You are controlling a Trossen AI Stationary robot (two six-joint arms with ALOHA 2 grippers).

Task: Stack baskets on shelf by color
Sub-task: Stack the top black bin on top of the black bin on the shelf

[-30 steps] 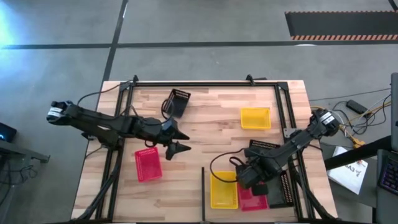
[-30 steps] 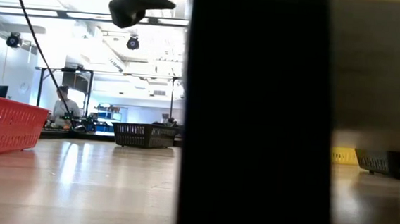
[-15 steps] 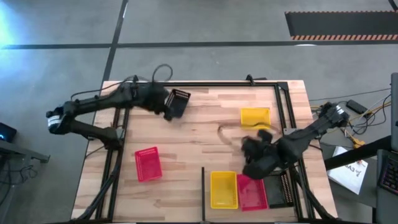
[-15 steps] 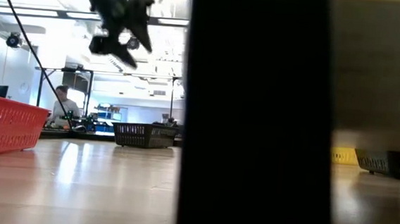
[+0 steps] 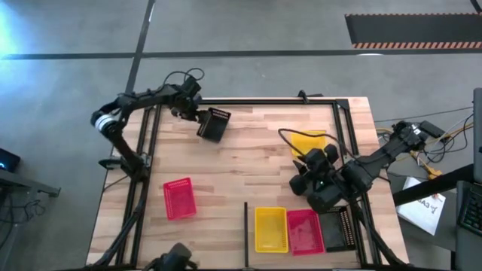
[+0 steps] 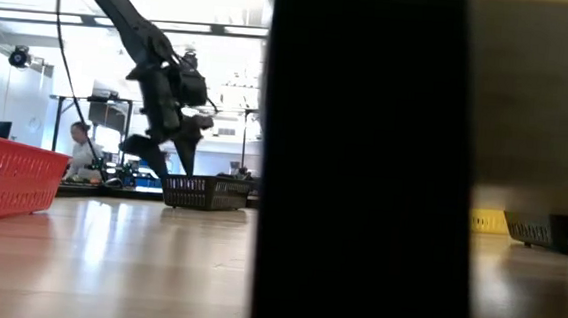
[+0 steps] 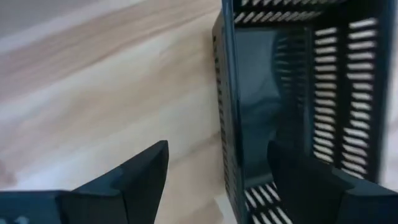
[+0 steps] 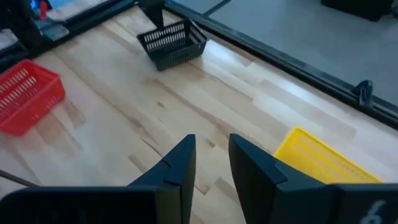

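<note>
Left fingers (image 7: 134, 180): spread apart, straddling one side wall of the black basket (image 5: 213, 124), one finger outside it, the other inside; not clenched on it.
Right fingers (image 8: 180, 165): nearly closed, a narrow gap showing between them, gripping nothing.
Left gripper (image 5: 188, 113): at the far left of the desk (image 5: 248, 162), just beside the black basket, its arm bent sharply back over the desk's left edge.
Right gripper (image 5: 310, 179): above the desk's right half, partly covering the far yellow basket (image 5: 307, 140), arm stretched in from the right edge.
Shelf (image 5: 301, 252): near edge, right of the thin black bar; a yellow basket (image 5: 270, 229), a pink-red basket (image 5: 304, 230) and a black one (image 5: 336, 229) sit side by side.
Loose basket (image 5: 179, 198): pink-red, lying alone on the left of the desk.
Room: grey floor with dark lines; a person (image 6: 81, 152) sits well beyond the desk.
</note>
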